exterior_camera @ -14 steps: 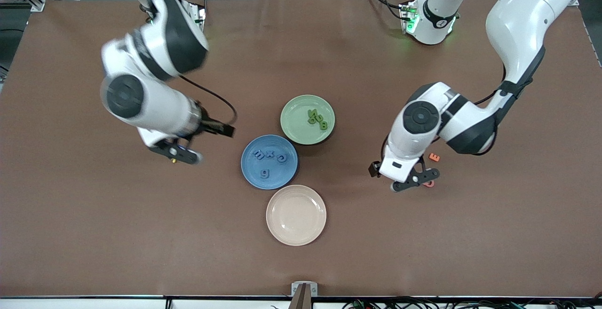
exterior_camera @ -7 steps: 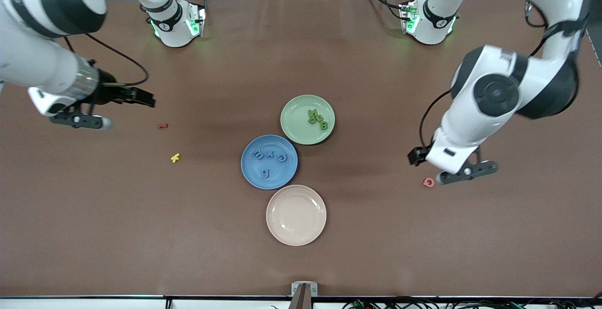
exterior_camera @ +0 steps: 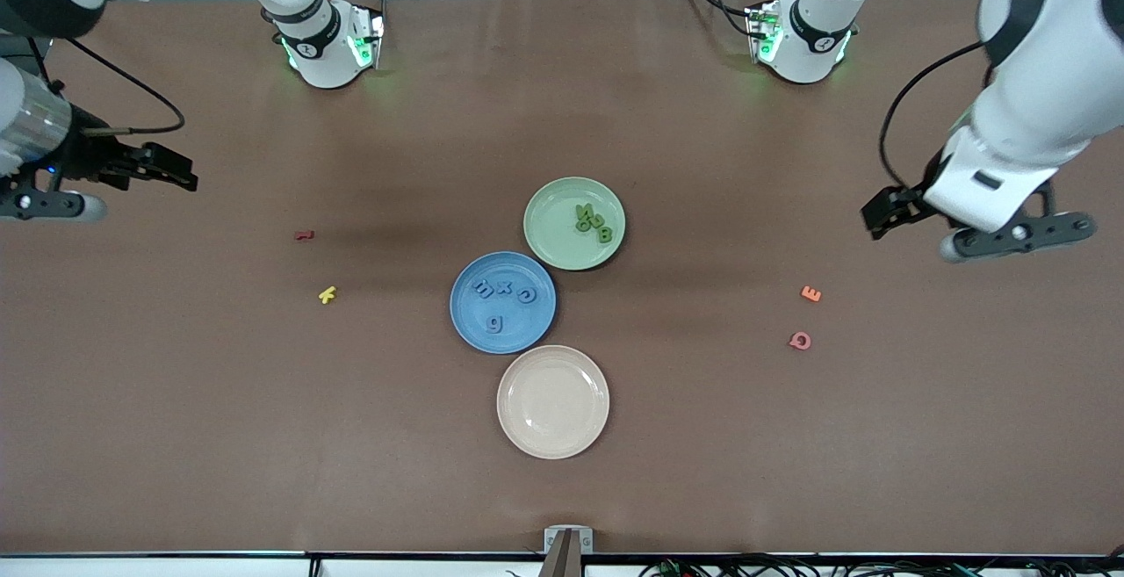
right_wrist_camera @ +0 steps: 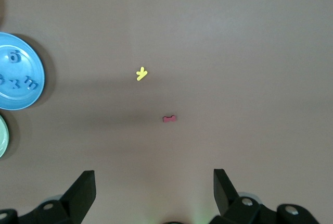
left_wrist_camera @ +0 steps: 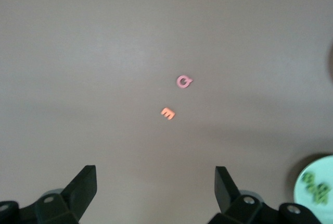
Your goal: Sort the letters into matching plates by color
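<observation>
The blue plate (exterior_camera: 529, 324) lies mid-table with several blue letters (exterior_camera: 503, 288) in it. Touching it, farther from the front camera, the green plate (exterior_camera: 551, 224) holds several green letters (exterior_camera: 594, 222) in a cluster. My left gripper (exterior_camera: 1019, 238) hangs open and empty over bare table at the left arm's end. My right gripper (exterior_camera: 42, 205) hangs open and empty over the right arm's end. The left wrist view shows the left gripper (left_wrist_camera: 155, 171) wide apart and the green plate (left_wrist_camera: 328, 162). The right wrist view shows the right gripper (right_wrist_camera: 152, 173) and the blue plate (right_wrist_camera: 21, 96).
A beige plate (exterior_camera: 552, 401) lies empty, nearer the front camera than the blue one. An orange E (exterior_camera: 810, 294) and a pink Q (exterior_camera: 800, 341) lie toward the left arm's end. A red letter (exterior_camera: 304, 234) and a yellow one (exterior_camera: 327, 295) lie toward the right arm's end.
Both arms have swung away from the plates, each out toward its own end of the table. Their grippers stayed open. The plates and letters have not moved.
</observation>
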Robot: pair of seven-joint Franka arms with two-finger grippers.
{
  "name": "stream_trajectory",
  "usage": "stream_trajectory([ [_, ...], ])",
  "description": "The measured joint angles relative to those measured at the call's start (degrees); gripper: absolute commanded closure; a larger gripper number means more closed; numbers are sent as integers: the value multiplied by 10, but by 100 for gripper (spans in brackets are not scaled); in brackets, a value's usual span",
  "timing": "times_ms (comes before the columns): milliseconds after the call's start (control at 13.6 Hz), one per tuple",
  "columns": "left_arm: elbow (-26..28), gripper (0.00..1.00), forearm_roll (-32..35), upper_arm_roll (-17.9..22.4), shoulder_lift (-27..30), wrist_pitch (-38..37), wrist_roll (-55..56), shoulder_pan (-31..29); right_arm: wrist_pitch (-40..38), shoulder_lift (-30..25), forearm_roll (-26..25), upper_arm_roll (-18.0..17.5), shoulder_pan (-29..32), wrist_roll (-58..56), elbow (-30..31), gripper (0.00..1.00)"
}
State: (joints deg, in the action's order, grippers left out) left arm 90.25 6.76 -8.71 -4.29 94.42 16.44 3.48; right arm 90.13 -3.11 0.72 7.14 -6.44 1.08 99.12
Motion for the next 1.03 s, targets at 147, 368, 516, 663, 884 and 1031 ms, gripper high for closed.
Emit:
stream_trajectory([
  [147,1,0,-1,6,20,-20,-33,-9,-7,-3,0,0,5,-14,-32,0],
  [368,2,0,-36,8,46,-44,-55,-37,-8,-1,-1,0,17,-36,-74,0],
  [516,4,0,-47,9,60,-61,-63,-53,-8,1,-1,0,22,-38,-88,0],
  [663,5,0,-49,15,68,-73,-63,-54,-8,4,-1,0,23,-39,-97,0],
  [884,7,0,-63,27,70,-79,-71,-54,-8,5,-1,0,27,-42,-102,0],
  [1031,9,0,-67,35,70,-82,-77,-54,-8,5,-1,0,29,-45,-103,0],
])
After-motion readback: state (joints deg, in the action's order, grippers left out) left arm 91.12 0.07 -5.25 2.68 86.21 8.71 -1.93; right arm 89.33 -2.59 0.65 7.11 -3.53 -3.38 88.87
